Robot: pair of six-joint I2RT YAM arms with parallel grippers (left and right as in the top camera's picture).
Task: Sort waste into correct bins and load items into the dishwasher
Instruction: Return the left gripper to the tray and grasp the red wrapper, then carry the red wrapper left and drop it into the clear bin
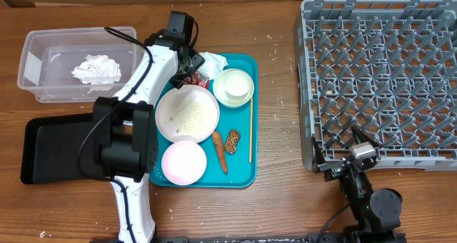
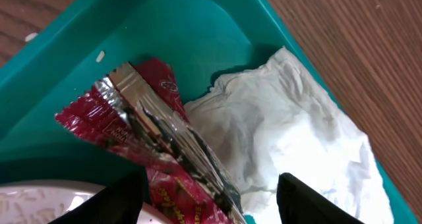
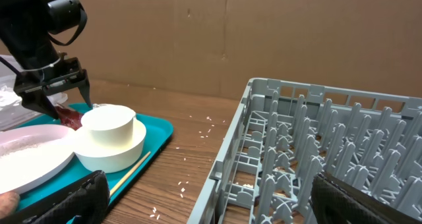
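Observation:
My left gripper [image 2: 211, 204] is open, its fingers straddling a red and silver snack wrapper [image 2: 155, 155] at the back of the teal tray [image 2: 165, 33]. A crumpled white napkin [image 2: 290, 138] lies beside the wrapper, over the tray's rim. In the overhead view the left gripper [image 1: 190, 66] is at the tray's back left corner, above the wrapper [image 1: 191, 79] and napkin [image 1: 211, 63]. My right gripper [image 1: 341, 159] is open and empty, resting at the front edge of the grey dish rack [image 1: 378, 78]. The tray [image 1: 246, 121] holds a white cup [image 1: 233, 86], a large white plate [image 1: 187, 113] and a pink bowl [image 1: 184, 162].
A clear bin [image 1: 43, 64] with crumpled paper [image 1: 96, 70] stands back left; a black bin [image 1: 50, 146] sits in front of it. A carrot [image 1: 219, 150], a brown snack piece [image 1: 232, 141] and a wooden chopstick [image 1: 250, 129] lie on the tray. Rice grains dot the table.

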